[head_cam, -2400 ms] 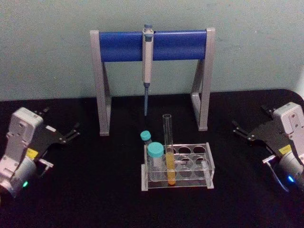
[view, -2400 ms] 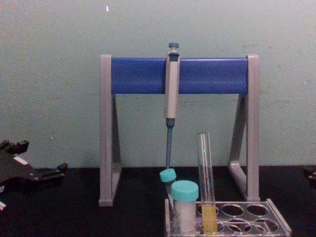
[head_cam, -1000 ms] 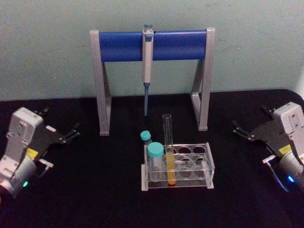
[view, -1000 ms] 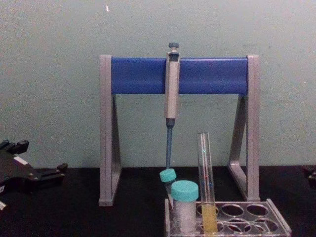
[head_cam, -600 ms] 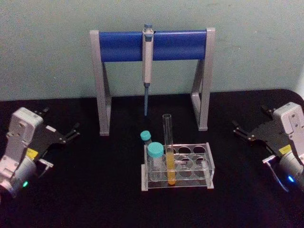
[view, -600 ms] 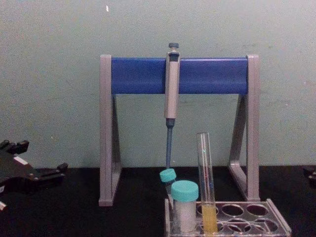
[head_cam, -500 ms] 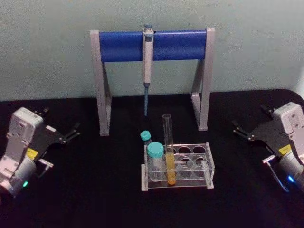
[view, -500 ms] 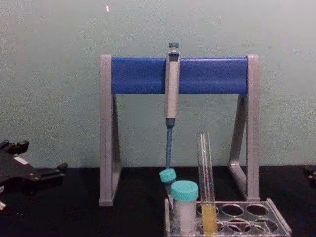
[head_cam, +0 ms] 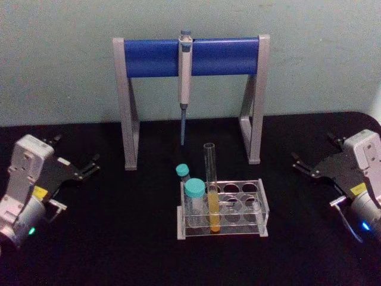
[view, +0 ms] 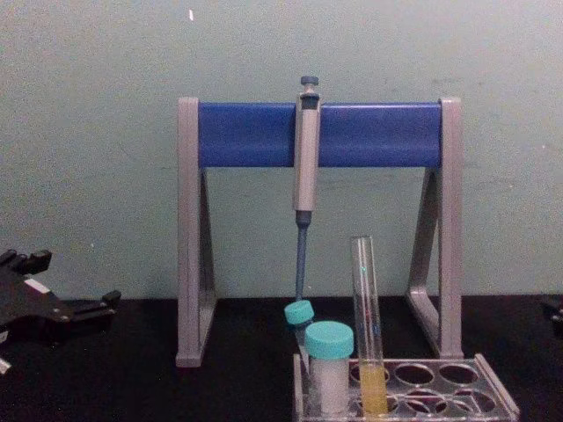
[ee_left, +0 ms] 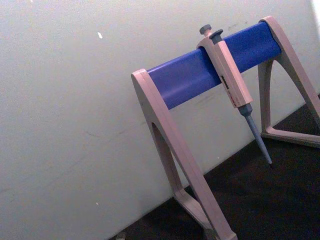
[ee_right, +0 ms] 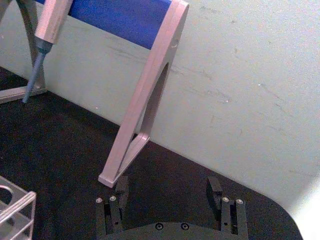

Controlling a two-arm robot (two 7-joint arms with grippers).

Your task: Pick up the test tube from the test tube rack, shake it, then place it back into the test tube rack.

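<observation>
At table (head_cam: 119, 232) edges, left end effector (head_cam: 77, 149), right end effector (head_cam: 312, 146): seemingly wide, angled inward.

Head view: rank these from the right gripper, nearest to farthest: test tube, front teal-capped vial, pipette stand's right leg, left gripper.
From the right gripper, on the right side:
1. Pipette stand's right leg, behind and to its left.
2. Test tube, standing in the rack at centre.
3. Front teal-capped vial, just left of the tube.
4. Left gripper, far left side.
</observation>
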